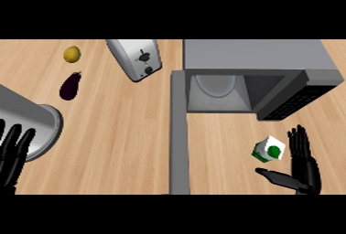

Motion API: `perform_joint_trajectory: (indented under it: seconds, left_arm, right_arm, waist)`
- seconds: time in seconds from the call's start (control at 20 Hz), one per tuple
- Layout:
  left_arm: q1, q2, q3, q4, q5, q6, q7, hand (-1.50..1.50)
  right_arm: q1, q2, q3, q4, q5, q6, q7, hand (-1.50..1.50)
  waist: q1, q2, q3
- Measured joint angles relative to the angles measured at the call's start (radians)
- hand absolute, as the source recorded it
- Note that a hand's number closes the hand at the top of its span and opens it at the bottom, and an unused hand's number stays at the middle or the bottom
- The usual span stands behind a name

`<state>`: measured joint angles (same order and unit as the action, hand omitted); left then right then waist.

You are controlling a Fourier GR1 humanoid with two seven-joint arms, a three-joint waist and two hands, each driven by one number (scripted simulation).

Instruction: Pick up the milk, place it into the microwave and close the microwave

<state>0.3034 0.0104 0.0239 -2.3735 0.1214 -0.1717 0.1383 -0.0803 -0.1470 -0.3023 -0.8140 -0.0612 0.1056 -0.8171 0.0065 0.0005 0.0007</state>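
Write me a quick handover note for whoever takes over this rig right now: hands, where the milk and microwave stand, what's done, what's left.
Right hand: open, fingers straight, thumb out, just right of the milk carton; not gripping it.
Left hand: open, resting at the left edge, beside a metal pot.
Milk carton: on the counter, in front of the microwave.
Microwave: door swung open, turntable plate visible inside.
Done: nothing yet.
Left: grasp the milk, set it inside, close the door.
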Motion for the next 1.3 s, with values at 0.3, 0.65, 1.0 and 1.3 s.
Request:
perform_joint_trajectory:
  seconds: [0.3, 0.65, 1.0, 1.3]
  left_arm:
    - [0.01, 0.002, 0.002, 0.0, 0.003, -0.013, -0.003, -1.5]
    - [0.013, 0.002, -0.001, 0.01, 0.006, -0.005, -0.019, -1.5]
    - [0.032, 0.001, 0.008, 0.019, 0.017, -0.021, -0.04, -1.5]
    - [0.061, 0.004, 0.034, 0.025, 0.039, -0.037, -0.058, -1.5]
  right_arm:
    - [-0.124, -0.042, -0.029, 0.28, 0.019, 0.001, -0.136, -1.5]
    - [-0.162, -0.066, 0.018, 0.399, 0.106, -0.024, -0.232, 1.5]
    - [-0.192, -0.039, 0.047, 0.398, 0.115, 0.002, -0.257, 1.5]
    - [-0.12, 0.015, 0.103, 0.3, 0.118, 0.026, -0.26, 1.5]
  waist:
    - [0.005, 0.001, 0.0]
    - [0.007, 0.002, 0.0]
    - [0.007, 0.001, -0.001]
    - [-0.002, -0.005, -0.004]
